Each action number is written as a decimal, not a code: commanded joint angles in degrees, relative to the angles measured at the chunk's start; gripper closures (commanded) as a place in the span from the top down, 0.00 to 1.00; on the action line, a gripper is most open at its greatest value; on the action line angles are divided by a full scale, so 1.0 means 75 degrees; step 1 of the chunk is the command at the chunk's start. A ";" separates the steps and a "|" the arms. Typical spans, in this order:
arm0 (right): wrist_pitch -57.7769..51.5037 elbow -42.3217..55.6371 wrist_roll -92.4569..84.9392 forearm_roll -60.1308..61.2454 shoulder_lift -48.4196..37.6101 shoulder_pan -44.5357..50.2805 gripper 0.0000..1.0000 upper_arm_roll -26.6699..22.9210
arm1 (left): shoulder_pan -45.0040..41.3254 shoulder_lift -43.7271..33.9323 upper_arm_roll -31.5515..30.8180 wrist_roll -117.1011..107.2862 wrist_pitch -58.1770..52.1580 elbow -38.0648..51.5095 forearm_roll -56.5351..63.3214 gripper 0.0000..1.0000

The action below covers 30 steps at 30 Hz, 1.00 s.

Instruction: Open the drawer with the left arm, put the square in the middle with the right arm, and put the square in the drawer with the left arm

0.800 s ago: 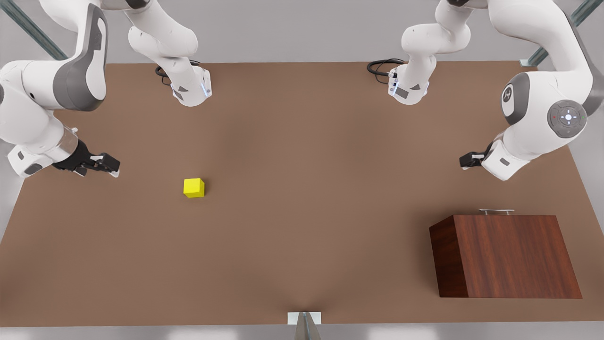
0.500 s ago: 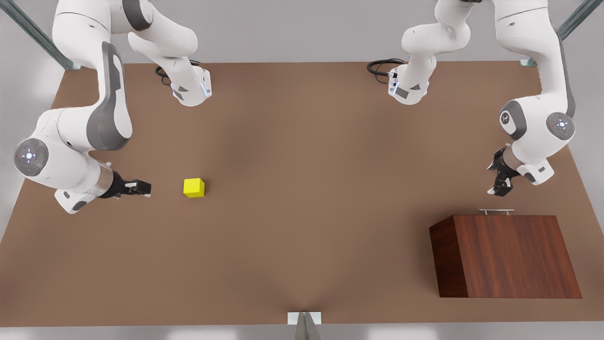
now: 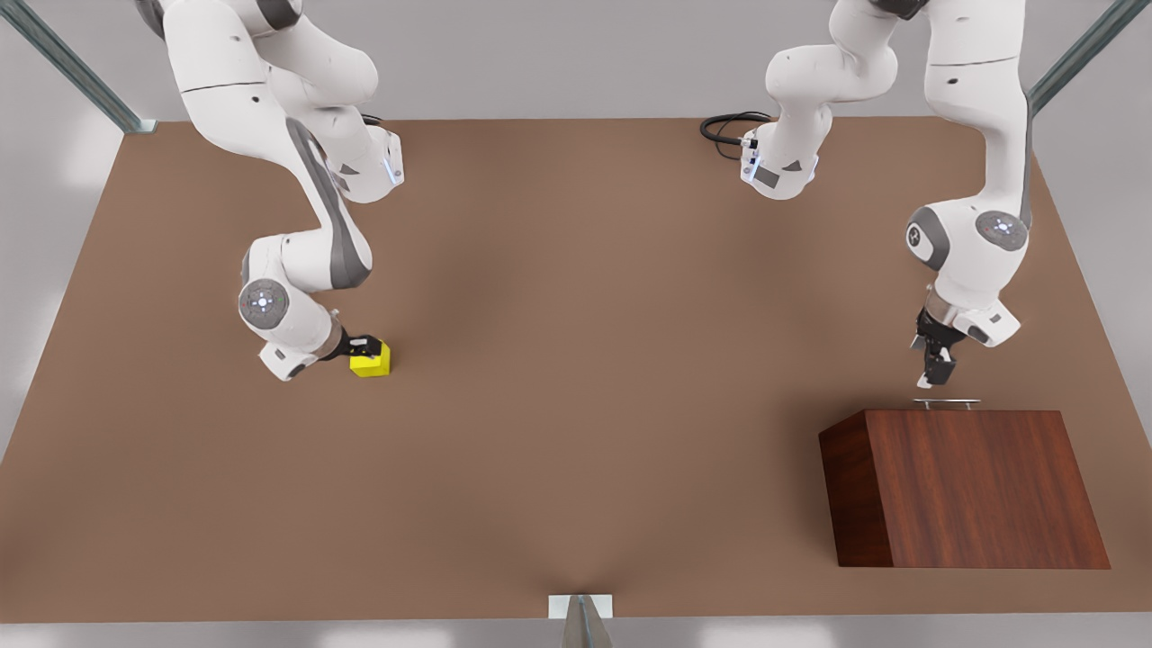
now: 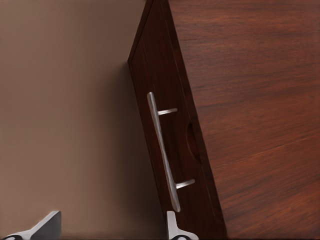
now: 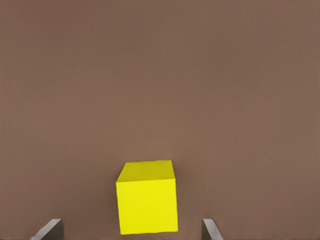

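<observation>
square [image 3: 373, 361] | right end effector [image 3: 364, 345] spread around it | left end effector [image 3: 934, 373] spread above drawer handle [image 3: 947, 402]

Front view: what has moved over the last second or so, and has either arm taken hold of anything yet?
Both arms closed in. The right gripper swept toward the front view's right up to the small yellow cube, fingers open around it, not yet gripping. The left gripper swung down to just above the slim silver bar handle, open. The cube and the dark reddish-brown wooden cabinet have not moved; the drawer is closed.
</observation>
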 commanded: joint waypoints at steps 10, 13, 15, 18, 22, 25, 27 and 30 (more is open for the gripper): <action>0.0387 -0.0470 0.0019 0.0000 0.0096 0.0144 1.00 0.0012 | 0.0126 0.0009 0.0007 -0.0067 0.0046 0.0297 0.0004 1.00; 0.0376 -0.0470 0.0019 0.0000 0.0108 0.0145 1.00 0.0012 | 0.0267 0.0231 0.0007 -0.0055 0.0046 0.0589 0.0027 1.00; 0.0387 -0.0481 0.0007 0.0000 0.0131 0.0133 1.00 0.0012 | 0.0267 0.0466 0.0007 -0.0055 0.0046 0.0753 0.0027 1.00; 0.0469 -0.0481 -0.0332 0.0000 0.0249 0.0074 1.00 -0.0011 | 0.0267 0.0501 0.0007 -0.0067 0.0046 0.0719 0.0028 1.00; 0.0786 -0.0493 -0.0801 0.0024 0.0483 -0.0125 1.00 -0.0047 | 0.0267 0.0770 0.0007 -0.0067 0.0234 0.0718 0.0016 1.00; 0.0844 -0.0493 -0.1152 0.0024 0.0670 -0.0090 1.00 -0.0047 | 0.0267 0.0899 0.0007 -0.0078 0.0233 0.0707 0.0004 1.00; 0.0868 -0.0493 -0.1223 0.0024 0.0799 -0.0102 1.00 -0.0047 | 0.0267 0.0888 0.0007 -0.0078 0.0222 0.0683 -0.0007 1.00; 0.0880 -0.0481 -0.1223 0.0024 0.0987 -0.0125 1.00 -0.0047 | 0.0267 0.0888 0.0007 -0.0078 0.0163 0.0636 -0.0008 1.00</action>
